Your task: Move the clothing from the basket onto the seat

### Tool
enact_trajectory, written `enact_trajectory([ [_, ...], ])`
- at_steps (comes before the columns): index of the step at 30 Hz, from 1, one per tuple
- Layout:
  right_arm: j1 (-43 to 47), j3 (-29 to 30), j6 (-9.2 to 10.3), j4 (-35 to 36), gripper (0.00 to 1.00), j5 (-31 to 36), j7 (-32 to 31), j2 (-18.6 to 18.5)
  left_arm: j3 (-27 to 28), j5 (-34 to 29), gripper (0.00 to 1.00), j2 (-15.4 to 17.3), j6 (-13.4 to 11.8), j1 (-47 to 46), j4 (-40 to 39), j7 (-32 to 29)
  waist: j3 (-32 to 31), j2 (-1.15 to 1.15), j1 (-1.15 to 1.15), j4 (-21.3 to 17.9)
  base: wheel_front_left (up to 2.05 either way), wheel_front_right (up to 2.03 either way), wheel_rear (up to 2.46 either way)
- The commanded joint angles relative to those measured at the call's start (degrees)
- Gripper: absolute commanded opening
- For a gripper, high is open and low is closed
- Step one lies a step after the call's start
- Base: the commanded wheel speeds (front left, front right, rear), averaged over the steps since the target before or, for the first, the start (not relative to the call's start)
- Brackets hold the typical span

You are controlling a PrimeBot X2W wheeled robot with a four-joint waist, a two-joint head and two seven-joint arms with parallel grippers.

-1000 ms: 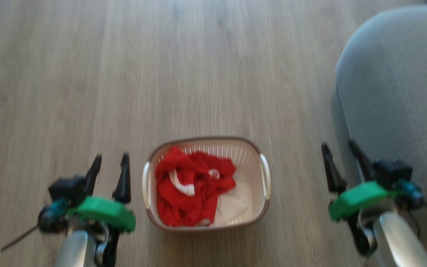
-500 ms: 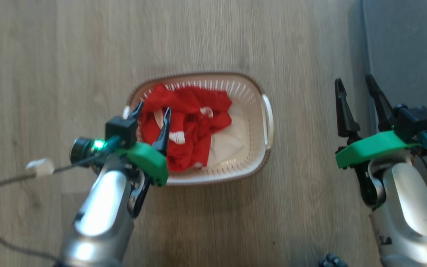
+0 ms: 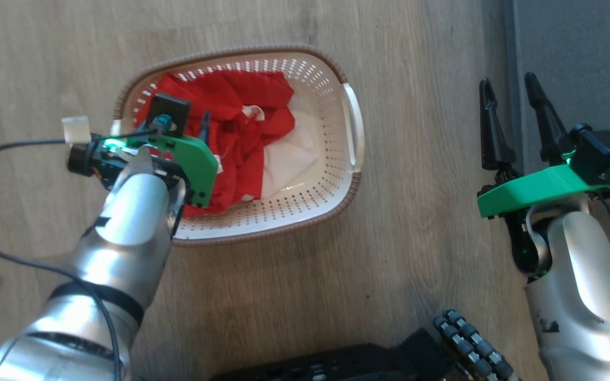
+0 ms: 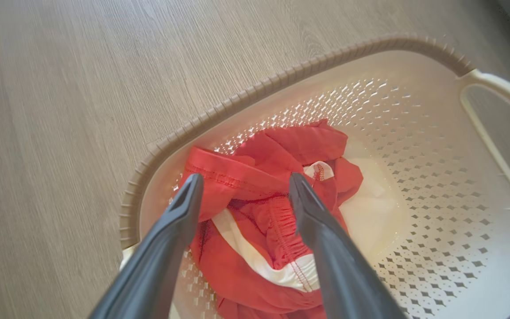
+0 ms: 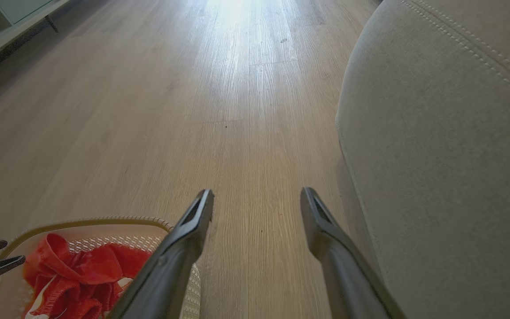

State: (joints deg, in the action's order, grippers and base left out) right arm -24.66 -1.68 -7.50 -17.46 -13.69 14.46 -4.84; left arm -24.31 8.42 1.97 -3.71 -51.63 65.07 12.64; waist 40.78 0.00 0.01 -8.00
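– leftmost first?
– left gripper (image 4: 245, 181), centre-left of the head view: spread wide, dipped inside the basket (image 3: 331, 132), straddling the red clothing (image 3: 241, 106), nothing pinched yet. probably lined up to bite the top fold.
– further right?
– white garment (image 3: 289, 159) low in the basket's right half. right gripper (image 3: 507, 79) near the right edge: spread too, empty, parked above the floor (image 3: 416, 211) just beside the seat (image 3: 575, 47), likely keeping clear.
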Motion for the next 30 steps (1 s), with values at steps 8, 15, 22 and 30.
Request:
enact_trajectory([
  [8, 0.5, -0.8, 0.01, 2.6, 1.00, -2.3, 0.5, 1.3, -0.1, -1.1, 1.00, 2.6, -2.5, -4.7, 6.0, -0.9, 2.8, 0.00, -0.01, -2.3, 0.00, 0.00, 0.00],
  [15, -0.1, -2.3, 0.01, 3.3, 1.00, -4.0, 0.5, 1.7, -1.4, -1.7, 1.00, 4.1, -3.0, -6.6, 7.7, -2.6, 3.8, 0.00, -0.01, -3.2, 0.00, 0.00, 0.00],
  [22, -0.2, -3.9, 0.01, 3.4, 1.00, -5.2, 0.5, 1.9, -2.7, -2.2, 1.00, 5.2, -3.0, -7.9, 8.3, -4.0, 4.8, 0.00, -0.01, -4.1, 0.00, 0.00, 0.00],
  [30, -0.2, -5.2, 0.01, 3.3, 1.00, -6.7, 0.5, 1.9, -4.1, -2.8, 1.00, 6.1, -3.0, -8.8, 8.6, -5.3, 5.7, 0.00, -0.01, -4.7, 0.00, 0.00, 0.00],
])
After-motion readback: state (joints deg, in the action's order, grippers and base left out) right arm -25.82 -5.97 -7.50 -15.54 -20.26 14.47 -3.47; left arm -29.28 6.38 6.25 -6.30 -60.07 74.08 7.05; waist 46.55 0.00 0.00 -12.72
